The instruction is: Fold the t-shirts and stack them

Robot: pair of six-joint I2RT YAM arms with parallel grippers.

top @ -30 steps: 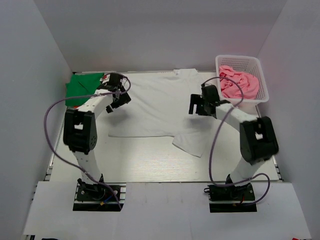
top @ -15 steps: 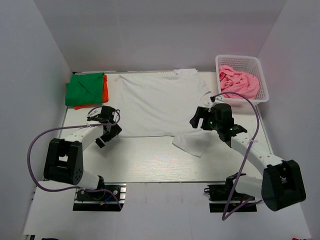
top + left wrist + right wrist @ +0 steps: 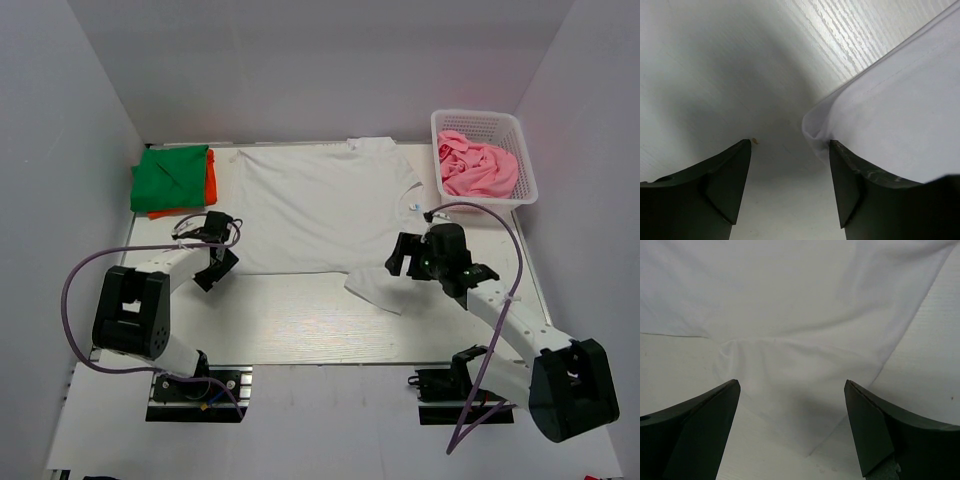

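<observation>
While both hover empty | left tool [image 3: 790,145] apart at white t-shirt [image 3: 320,205] corner | right tool [image 3: 791,384] wide apart over same shirt

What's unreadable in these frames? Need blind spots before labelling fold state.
- Top view: orange cloth t-shirt lies mostly under the folded green cloth t-shirt; its fold is hidden.
- Top view: crumpled pink cloth t-shirt in the white plastic lattice basket; walls hide its lower part.
- Left wrist view: one jaw of the left gripper covers the hem of the white cloth t-shirt; contact unclear.
</observation>
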